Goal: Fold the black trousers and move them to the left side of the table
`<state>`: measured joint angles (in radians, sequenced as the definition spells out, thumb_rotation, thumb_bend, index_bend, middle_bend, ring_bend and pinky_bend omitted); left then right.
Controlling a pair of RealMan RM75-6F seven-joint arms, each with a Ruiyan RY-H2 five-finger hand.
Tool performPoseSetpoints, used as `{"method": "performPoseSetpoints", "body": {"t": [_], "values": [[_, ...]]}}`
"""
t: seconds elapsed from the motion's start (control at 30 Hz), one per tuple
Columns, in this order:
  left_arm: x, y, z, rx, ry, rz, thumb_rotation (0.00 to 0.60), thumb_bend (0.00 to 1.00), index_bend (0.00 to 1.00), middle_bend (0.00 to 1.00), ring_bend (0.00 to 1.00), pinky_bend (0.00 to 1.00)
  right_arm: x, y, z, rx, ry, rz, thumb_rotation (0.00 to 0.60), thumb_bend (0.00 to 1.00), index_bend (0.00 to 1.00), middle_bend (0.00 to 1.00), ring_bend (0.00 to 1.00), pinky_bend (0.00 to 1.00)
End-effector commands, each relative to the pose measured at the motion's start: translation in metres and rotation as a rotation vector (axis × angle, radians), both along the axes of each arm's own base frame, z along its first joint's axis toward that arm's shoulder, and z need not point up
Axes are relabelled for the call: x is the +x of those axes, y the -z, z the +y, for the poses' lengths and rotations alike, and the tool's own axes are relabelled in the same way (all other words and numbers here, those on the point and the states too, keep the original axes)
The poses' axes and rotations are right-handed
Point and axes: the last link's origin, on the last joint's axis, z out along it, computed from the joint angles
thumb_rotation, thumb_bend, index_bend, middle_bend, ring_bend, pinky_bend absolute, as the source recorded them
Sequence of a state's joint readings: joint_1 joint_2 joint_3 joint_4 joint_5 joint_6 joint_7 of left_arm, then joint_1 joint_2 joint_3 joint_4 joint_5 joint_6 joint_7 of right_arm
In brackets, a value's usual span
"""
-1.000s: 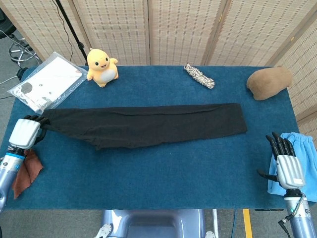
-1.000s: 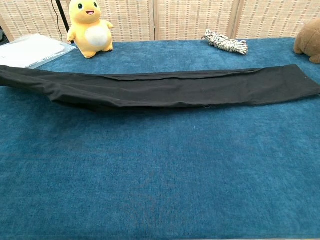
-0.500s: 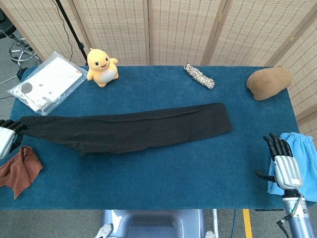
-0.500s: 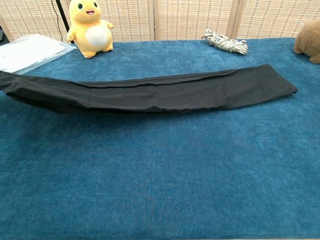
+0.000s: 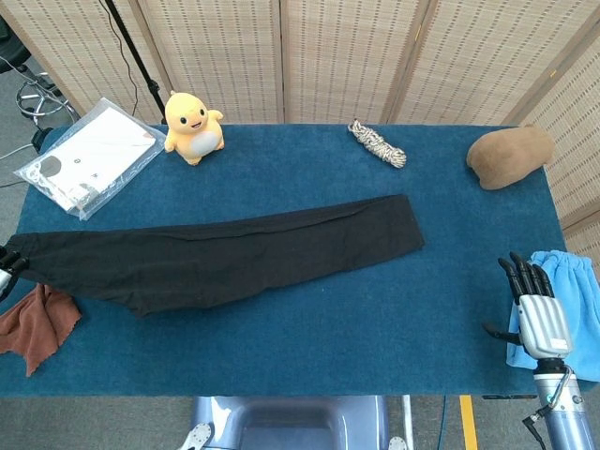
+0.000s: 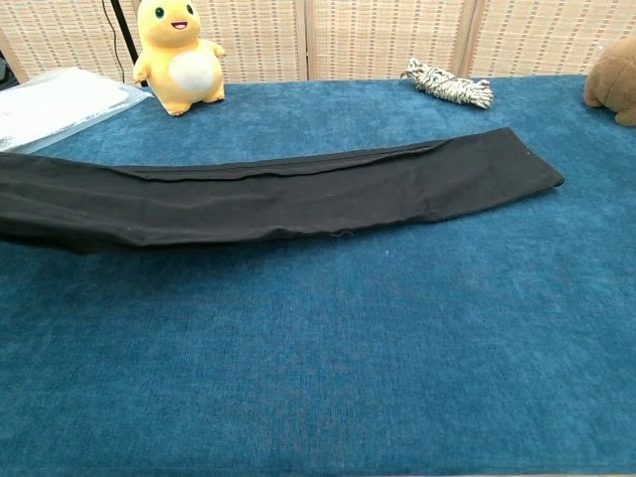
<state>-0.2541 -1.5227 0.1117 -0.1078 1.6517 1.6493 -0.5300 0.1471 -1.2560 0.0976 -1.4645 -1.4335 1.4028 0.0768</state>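
The black trousers [image 5: 220, 253] lie as one long narrow strip across the blue table [image 5: 309, 347], running from the left edge up and rightward to a squared end a little right of centre. In the chest view the strip [image 6: 268, 194] runs off the left border of the picture, so its left end is cut off there. In the head view that end reaches the very edge of the frame, where the left hand [image 5: 7, 265] shows only as a sliver of dark fingers touching the cloth. They grip the fabric, though most of the hand lies outside the picture.

The right hand [image 5: 538, 314] sits well apart from the trousers, over the table's right front corner, its fingers straight, slightly spread and holding nothing. It partly covers a light blue cloth [image 5: 574, 281], which is itself cut by the right edge.

Just below the trousers' left end a rust-brown cloth [image 5: 36, 323] lies crumpled at the table's edge. Along the far side stand a yellow plush toy [image 5: 192, 125], a clear plastic bag [image 5: 89, 155] with white contents overhanging the far left corner, a coiled patterned rope [image 5: 378, 143] and a brown cap-like object [image 5: 508, 156], only partly visible in the chest view.
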Motion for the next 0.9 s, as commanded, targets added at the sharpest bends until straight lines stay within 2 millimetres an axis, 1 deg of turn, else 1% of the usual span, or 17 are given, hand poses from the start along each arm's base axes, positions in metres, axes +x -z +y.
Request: {"method": "performPoseSetpoints", "body": {"t": [0.03, 0.17, 0.33, 0.37, 0.43, 0.63, 0.83, 0.87, 0.9], "values": [[-0.007, -0.005, -0.010, -0.007, -0.026, 0.020, 0.600, 0.74, 0.81, 0.57, 0.46, 0.48, 0.000, 0.000, -0.001, 0.001, 0.001, -0.002, 0.600, 0.00, 0.04, 0.00, 0.00, 0.00], [-0.001, -0.003, -0.008, 0.003, 0.001, -0.001, 0.600, 0.74, 0.81, 0.57, 0.46, 0.48, 0.000, 0.000, -0.001, 0.002, 0.001, -0.007, 0.600, 0.00, 0.04, 0.00, 0.00, 0.00], [0.021, 0.003, 0.006, 0.002, 0.122, -0.042, 0.600, 0.74, 0.81, 0.57, 0.46, 0.48, 0.000, 0.000, -0.001, 0.000, 0.003, -0.008, 0.600, 0.00, 0.04, 0.00, 0.00, 0.00], [0.029, 0.006, 0.012, -0.005, 0.164, -0.044, 0.600, 0.74, 0.81, 0.57, 0.46, 0.48, 0.000, -0.001, -0.001, -0.002, 0.003, -0.012, 0.600, 0.00, 0.04, 0.00, 0.00, 0.00], [0.055, 0.015, 0.031, -0.028, 0.297, -0.042, 0.600, 0.74, 0.81, 0.57, 0.46, 0.48, 0.001, -0.002, -0.001, -0.007, 0.001, -0.015, 0.600, 0.00, 0.04, 0.00, 0.00, 0.00], [0.097, 0.038, 0.065, -0.069, 0.461, -0.039, 0.600, 0.74, 0.81, 0.57, 0.46, 0.48, 0.001, -0.005, -0.002, -0.015, 0.002, -0.026, 0.600, 0.00, 0.04, 0.00, 0.00, 0.00], [0.133, 0.063, 0.093, -0.093, 0.560, -0.032, 0.600, 0.74, 0.81, 0.57, 0.46, 0.48, 0.001, -0.007, -0.001, -0.019, 0.005, -0.036, 0.600, 0.00, 0.04, 0.00, 0.00, 0.00], [0.140, 0.069, 0.097, -0.098, 0.577, -0.032, 0.600, 0.74, 0.81, 0.57, 0.46, 0.48, 0.001, -0.008, -0.001, -0.021, 0.006, -0.040, 0.600, 0.00, 0.04, 0.00, 0.00, 0.00], [0.153, 0.079, 0.105, -0.113, 0.609, -0.033, 0.600, 0.74, 0.81, 0.57, 0.46, 0.48, 0.001, -0.009, -0.002, -0.026, 0.008, -0.046, 0.600, 0.00, 0.04, 0.00, 0.00, 0.00]]}}
